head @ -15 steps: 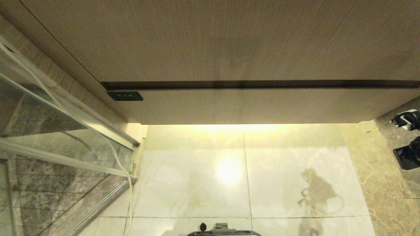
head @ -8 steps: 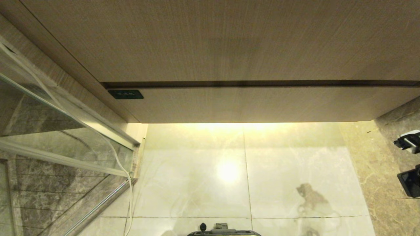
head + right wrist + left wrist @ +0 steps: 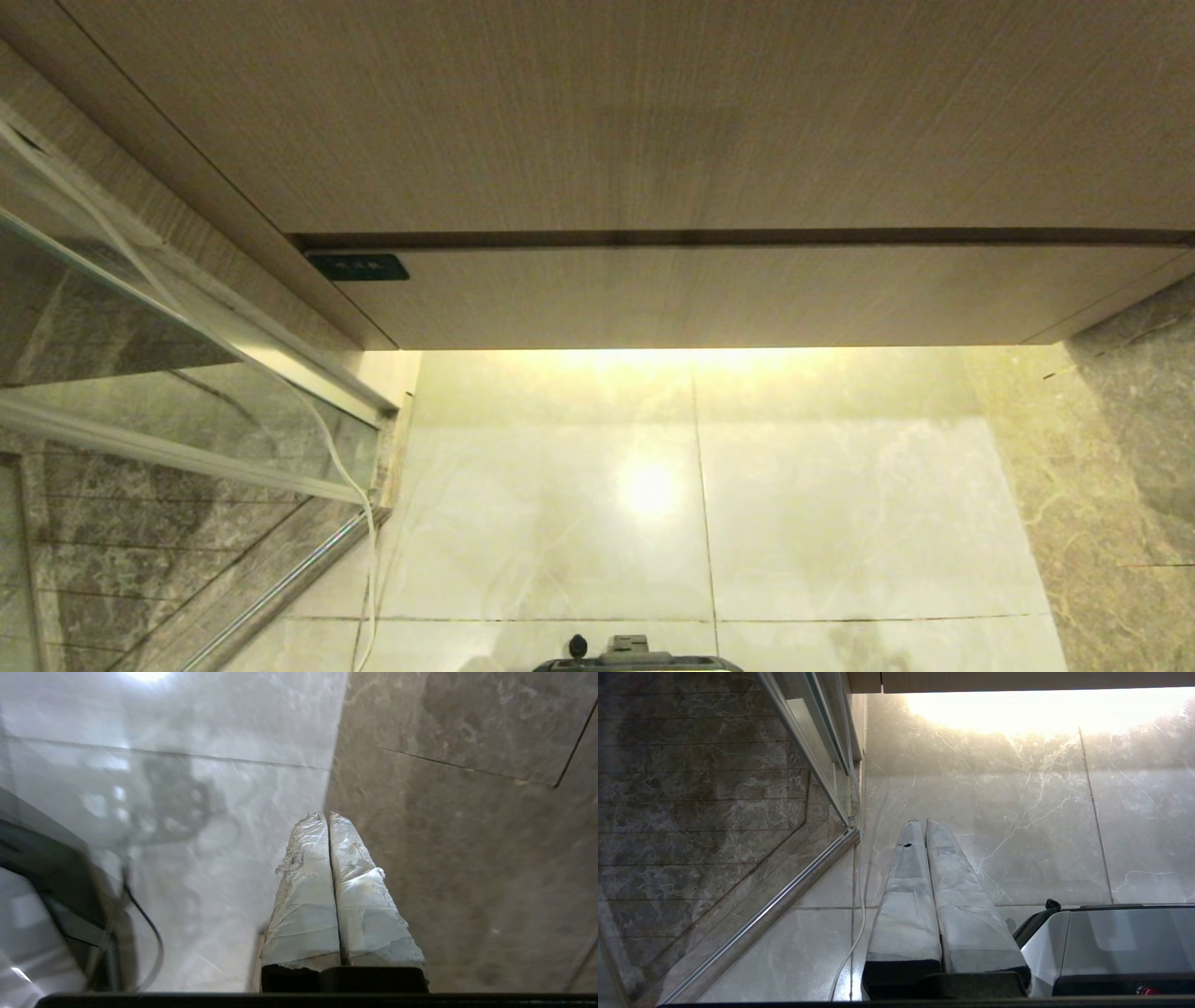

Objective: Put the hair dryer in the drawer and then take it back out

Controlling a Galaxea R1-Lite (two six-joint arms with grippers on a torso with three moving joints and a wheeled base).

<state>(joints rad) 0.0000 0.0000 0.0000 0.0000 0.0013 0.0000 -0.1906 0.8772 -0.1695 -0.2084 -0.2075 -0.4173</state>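
- Cabinetry fills the upper half of the head view: a wide pale wood-grain face, with the drawer (image 3: 709, 297) below a dark seam, its flat handleless front flush and fully shut. A small dark label (image 3: 358, 267) sits at its left corner.
- Floor (image 3: 560, 523) of glossy pale marble tile runs under the cabinet, lit by a warm strip beneath the drawer and carrying a bright reflection; darker mottled stone (image 3: 1120, 485) borders it on the right.
- Glass partition (image 3: 140, 373) with a metal rail stands on the left, with grey marble behind it and a thin white cord (image 3: 345, 476) trailing down to the floor.
- Robot base (image 3: 1111, 947) shows just beside the left end effector (image 3: 923, 822), which hangs parked over the tile, its two taped fingers pressed together and empty.
- Right end effector (image 3: 325, 814) is outside the head view; its wrist view shows it pointing at the seam between pale tile and darker stone, fingers together, nothing between them.
- Hair dryer is in none of the views, so I cannot tell where it lies.
- Judgement: with the drawer closed and both end effectors empty, the sensible course is to bring the arm fully clear and low, well away from the drawer front and the glass.
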